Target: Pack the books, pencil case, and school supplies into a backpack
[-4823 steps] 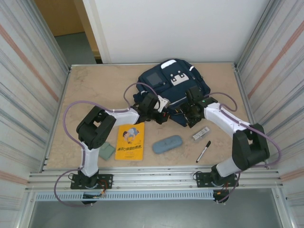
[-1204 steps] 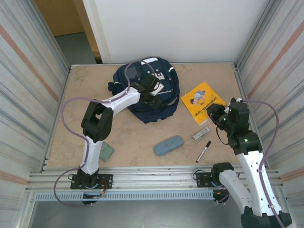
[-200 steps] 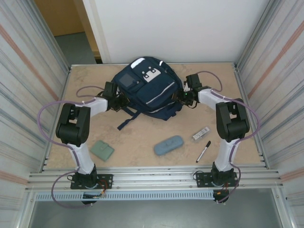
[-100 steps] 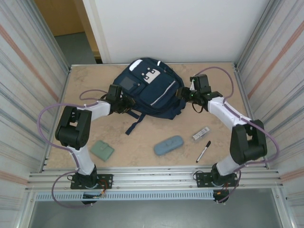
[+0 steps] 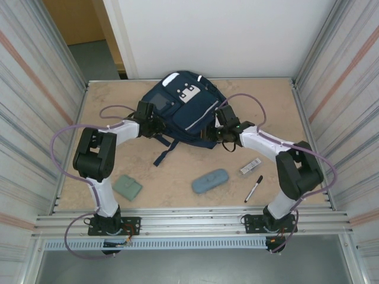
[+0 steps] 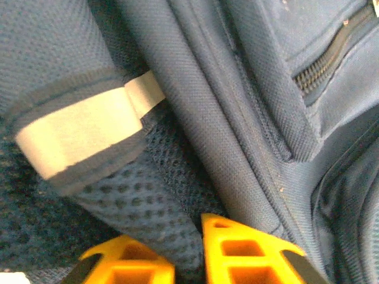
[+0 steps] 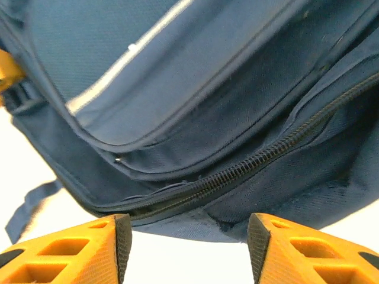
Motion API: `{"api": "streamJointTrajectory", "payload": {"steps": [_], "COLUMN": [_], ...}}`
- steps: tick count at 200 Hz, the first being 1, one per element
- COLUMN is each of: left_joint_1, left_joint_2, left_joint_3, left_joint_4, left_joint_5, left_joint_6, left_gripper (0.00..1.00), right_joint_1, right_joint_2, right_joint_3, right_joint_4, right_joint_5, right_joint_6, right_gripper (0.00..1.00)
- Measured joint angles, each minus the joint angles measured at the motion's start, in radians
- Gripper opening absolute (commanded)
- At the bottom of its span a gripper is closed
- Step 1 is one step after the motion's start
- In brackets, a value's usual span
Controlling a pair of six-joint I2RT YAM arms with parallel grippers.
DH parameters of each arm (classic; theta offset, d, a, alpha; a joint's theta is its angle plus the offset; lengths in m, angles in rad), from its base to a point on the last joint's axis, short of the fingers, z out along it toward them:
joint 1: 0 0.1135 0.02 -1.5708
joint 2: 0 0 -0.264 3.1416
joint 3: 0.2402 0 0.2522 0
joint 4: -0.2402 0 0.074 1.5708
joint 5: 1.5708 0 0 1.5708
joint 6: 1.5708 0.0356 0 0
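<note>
Left end effector (image 6: 179, 239) pinches the backpack (image 5: 185, 116); right end effector (image 7: 187, 236) gapes wide; white patch (image 5: 189, 91) markings unreadable.

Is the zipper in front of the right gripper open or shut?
Shut along the visible stretch: the zipper runs meshed across the backpack with no gap. Its ends lie out of frame, cannot tell there.

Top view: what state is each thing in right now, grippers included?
backpack: lying front up, zip looks closed.
left gripper: shut on backpack fabric.
right gripper: open, at backpack's edge.
pencil case: on table, unpacked.
marker: on table, unpacked.
pad: on table, unpacked.
silvery bar: on table, unpacked.
</note>
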Motion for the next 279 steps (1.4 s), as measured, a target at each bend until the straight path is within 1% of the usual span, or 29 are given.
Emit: {"api": "streamJointTrajectory", "payload": {"steps": [11, 36, 56, 76, 116, 128, 143, 157, 170, 205, 226, 239, 255, 279], "left_joint_1": [0.000, -0.010, -0.037, -0.070, -0.148, -0.179, -0.213, -0.232, -0.236, -0.240, -0.246, -0.249, -0.251, -0.251], "left_joint_2": [-0.006, -0.051, -0.120, -0.187, -0.258, -0.259, -0.259, -0.259, -0.258, -0.259, -0.259, -0.259, -0.260, -0.262], "left_joint_3": [-0.008, -0.056, -0.110, -0.143, -0.212, -0.232, -0.246, -0.246, -0.246, -0.246, -0.246, -0.246, -0.247, -0.247], "left_joint_4": [0.009, 0.029, 0.028, 0.015, 0.059, 0.073, 0.076, 0.076, 0.076, 0.085, 0.087, 0.088, 0.090, 0.091], "left_joint_5": [0.001, -0.009, -0.047, -0.089, -0.103, -0.116, -0.124, -0.122, -0.116, -0.100, -0.101, -0.101, -0.101, -0.101], "left_joint_6": [-0.004, -0.005, -0.006, -0.010, -0.098, -0.131, -0.161, -0.183, -0.193, -0.217, -0.233, -0.243, -0.258, -0.272], "left_gripper": [0.00, 0.00, 0.00, 0.00, 0.02, 0.01, 0.00, 0.00, 0.00, 0.00, 0.00, 0.00, 0.00, 0.00], "right_joint_1": [0.007, 0.008, 0.000, -0.034, -0.109, -0.127, -0.144, -0.153, -0.154, -0.124, -0.087, -0.042, 0.055, 0.203], "right_joint_2": [0.036, 0.111, 0.172, 0.209, 0.314, 0.333, 0.334, 0.314, 0.268, 0.039, -0.095, -0.164, -0.227, -0.230], "right_joint_3": [0.000, 0.036, 0.091, 0.133, 0.238, 0.250, 0.245, 0.212, 0.145, -0.098, -0.200, -0.254, -0.313, -0.360], "right_joint_4": [0.011, 0.031, 0.032, 0.055, 0.154, 0.190, 0.222, 0.264, 0.306, 0.411, 0.473, 0.510, 0.549, 0.591], "right_joint_5": [0.001, 0.006, 0.011, 0.011, -0.008, -0.026, -0.043, -0.055, -0.060, -0.099, -0.105, -0.100, -0.093, -0.109], "right_joint_6": [0.009, 0.017, 0.017, 0.016, 0.009, 0.011, 0.019, 0.025, 0.024, 0.023, -0.024, -0.084, -0.187, -0.332], "right_gripper": [0.53, 0.51, 0.50, 0.50, 0.50, 0.52, 0.55, 0.60, 0.62, 0.64, 0.65, 0.66, 0.66, 0.66]}}
